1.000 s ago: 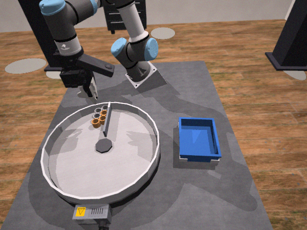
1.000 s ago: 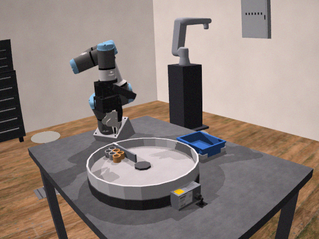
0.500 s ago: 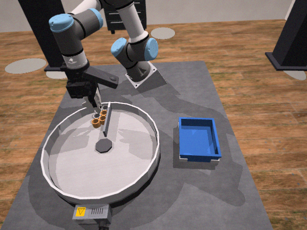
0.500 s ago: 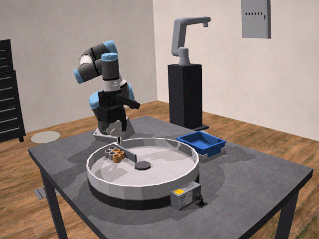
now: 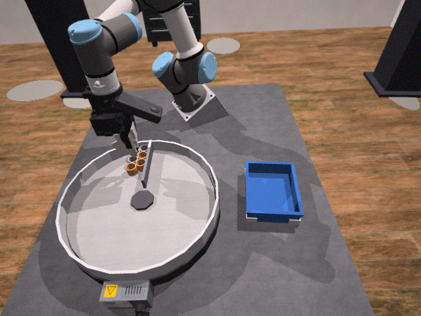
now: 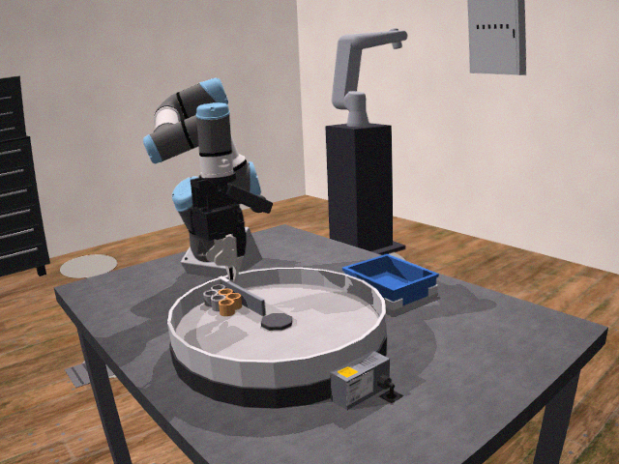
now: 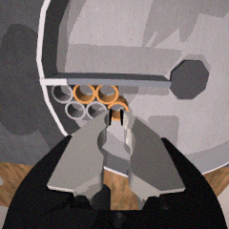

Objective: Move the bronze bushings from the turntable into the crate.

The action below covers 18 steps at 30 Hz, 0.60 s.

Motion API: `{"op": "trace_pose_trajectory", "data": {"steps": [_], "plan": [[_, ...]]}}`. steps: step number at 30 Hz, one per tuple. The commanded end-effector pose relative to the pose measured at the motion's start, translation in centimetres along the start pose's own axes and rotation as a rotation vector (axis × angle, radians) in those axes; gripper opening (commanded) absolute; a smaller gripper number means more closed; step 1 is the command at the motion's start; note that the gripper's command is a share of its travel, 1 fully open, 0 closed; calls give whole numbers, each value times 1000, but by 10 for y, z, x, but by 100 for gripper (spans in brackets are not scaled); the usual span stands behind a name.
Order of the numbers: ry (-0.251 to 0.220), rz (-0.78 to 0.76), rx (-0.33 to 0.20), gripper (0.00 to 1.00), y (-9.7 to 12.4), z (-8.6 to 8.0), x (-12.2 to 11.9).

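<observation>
Beside the turntable's upright divider (image 5: 147, 168) (image 6: 248, 297) (image 7: 119, 82), we see bronze bushings (image 5: 131, 168) (image 6: 226, 306) (image 7: 84, 93) partly hidden by the nearly closed end effector (image 5: 133, 153) (image 6: 231, 275) (image 7: 115, 110), apparently gripping nothing.

The two-jaw gripper (image 5: 135, 155) (image 6: 231, 275) (image 7: 115, 110) has moved away from the worktop's far edge in the top view, towards its near edge, and come down. Its fingertips now overlap the bushing cluster from above, hiding a steel bushing that was visible a second ago.
</observation>
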<state>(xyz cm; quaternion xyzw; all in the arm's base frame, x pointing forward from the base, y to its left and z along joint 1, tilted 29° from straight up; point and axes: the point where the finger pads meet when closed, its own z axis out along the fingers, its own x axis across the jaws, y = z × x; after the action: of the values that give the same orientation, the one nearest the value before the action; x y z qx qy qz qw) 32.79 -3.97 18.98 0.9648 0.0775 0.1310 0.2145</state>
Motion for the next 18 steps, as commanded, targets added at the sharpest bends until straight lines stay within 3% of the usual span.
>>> {"op": "trace_pose_trajectory", "data": {"steps": [1,11,18], "plan": [[4,0,-3,6,0,-1,1],[3,-1,-2,6,0,0,0],[2,-1,-1,6,0,11,0]]}}
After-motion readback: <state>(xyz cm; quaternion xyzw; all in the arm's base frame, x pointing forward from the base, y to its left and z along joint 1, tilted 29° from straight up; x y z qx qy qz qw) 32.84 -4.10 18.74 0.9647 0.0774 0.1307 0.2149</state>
